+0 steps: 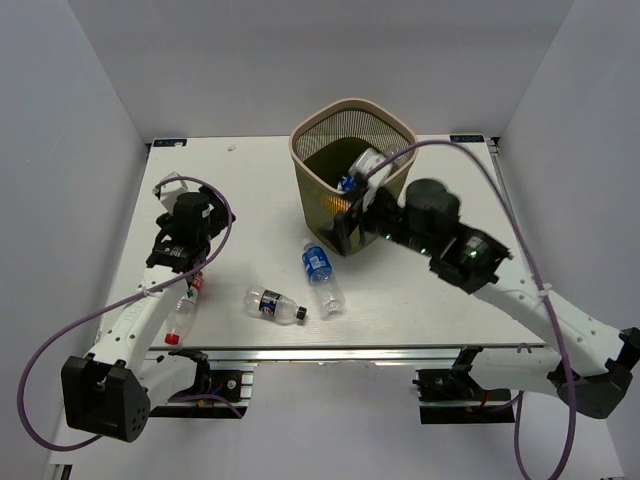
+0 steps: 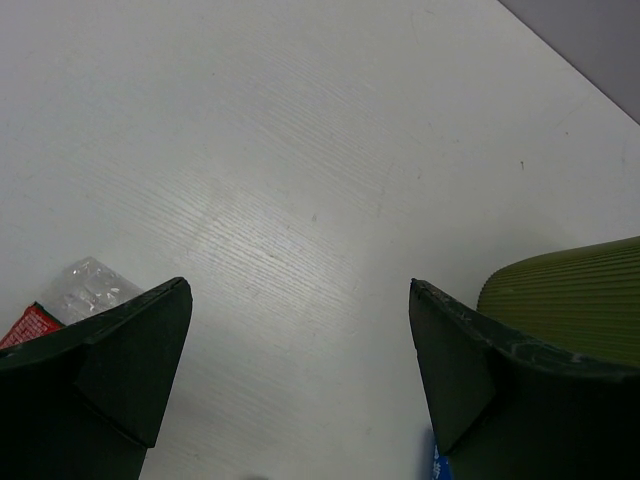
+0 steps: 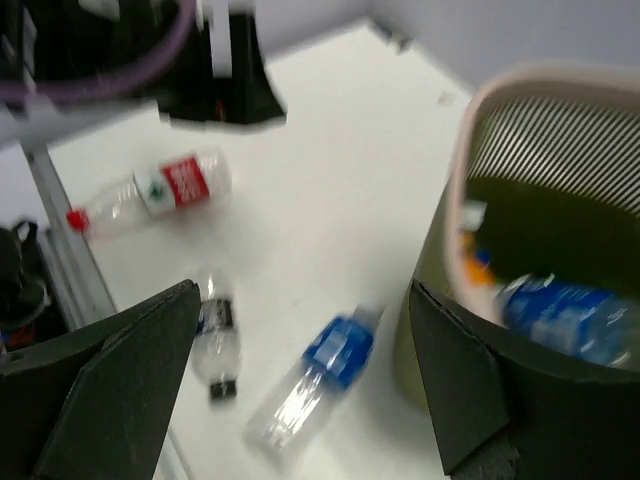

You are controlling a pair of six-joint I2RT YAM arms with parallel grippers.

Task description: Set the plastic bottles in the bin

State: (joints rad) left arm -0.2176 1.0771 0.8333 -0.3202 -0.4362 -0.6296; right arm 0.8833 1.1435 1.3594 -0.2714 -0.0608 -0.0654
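The bin [image 1: 318, 187], olive mesh with a pale pink rim, stands at the table's middle back and holds several bottles [image 3: 560, 305]. A blue-labelled bottle [image 1: 320, 271] and a dark-labelled clear bottle [image 1: 272, 305] lie in front of it. A red-labelled, red-capped bottle [image 1: 183, 306] lies at the left, partly under the left arm. My right gripper [image 1: 345, 226] is open and empty just before the bin's front wall, above the blue-labelled bottle [image 3: 315, 375]. My left gripper [image 1: 172, 255] is open and empty over bare table [image 2: 299, 283], with the red-labelled bottle [image 2: 75, 292] beside its left finger.
The bin's ribbed green wall [image 2: 570, 290] shows at the right of the left wrist view. The table's front edge with its metal rail [image 1: 330, 350] runs just below the lying bottles. White walls enclose the table on three sides.
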